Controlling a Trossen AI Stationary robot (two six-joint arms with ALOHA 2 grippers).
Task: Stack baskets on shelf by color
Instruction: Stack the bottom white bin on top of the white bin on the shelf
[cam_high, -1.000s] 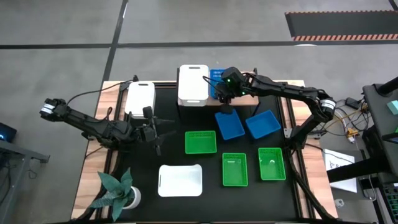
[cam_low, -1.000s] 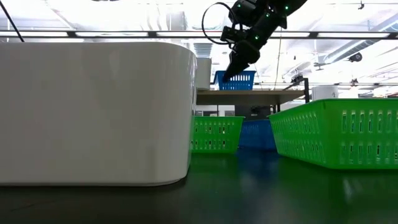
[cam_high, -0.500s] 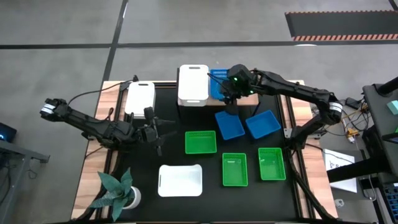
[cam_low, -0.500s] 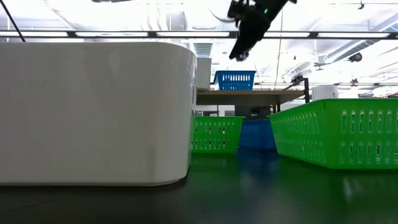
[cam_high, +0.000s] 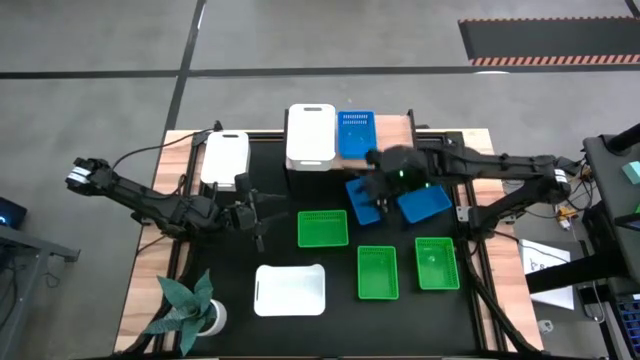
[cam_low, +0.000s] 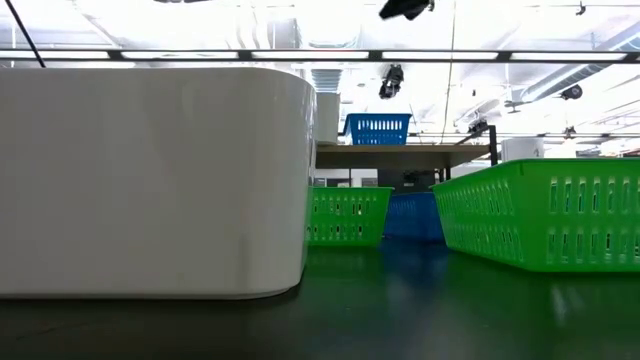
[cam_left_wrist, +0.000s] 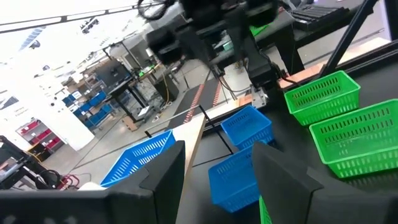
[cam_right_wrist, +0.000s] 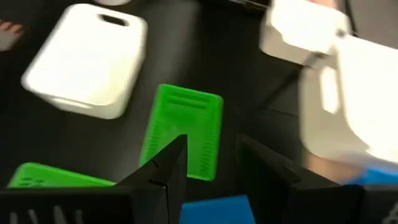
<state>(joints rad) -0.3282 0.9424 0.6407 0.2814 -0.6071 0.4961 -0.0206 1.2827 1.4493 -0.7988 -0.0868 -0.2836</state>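
Surface (cam_high: 300, 260): black top carrying the baskets, the shelf and both arms.
Shelf (cam_high: 393, 133): light-wood board at the far edge of the surface, holding a white basket (cam_high: 311, 134) and, touching it on the right, a blue basket (cam_high: 355, 133); the right end of the board is bare. In the low view the blue one stands upright on the board (cam_low: 378, 128).
White baskets off the shelf: one near the front of the surface (cam_high: 290, 289), upright it seems, though the high view leaves that unsure; another at the far left (cam_high: 225, 157), beside the shelf.
Blue baskets on the surface: two just in front of the shelf, one (cam_high: 366, 201) partly under the right arm, the other (cam_high: 423, 203) tilted, close to its right.
Green baskets: three, one at mid surface (cam_high: 323, 227), two nearer the front right (cam_high: 377, 272) (cam_high: 436, 262), side by side but apart.
Plant (cam_high: 190, 305): front left corner.
Right end effector (cam_high: 381, 183): above the two blue baskets on the surface, empty; in its own wrist view the fingers (cam_right_wrist: 163, 171) stand apart with nothing between them.
Left end effector (cam_high: 256, 209): waiting at mid left, low over the surface, fingers (cam_left_wrist: 165, 177) spread wide, holding nothing.
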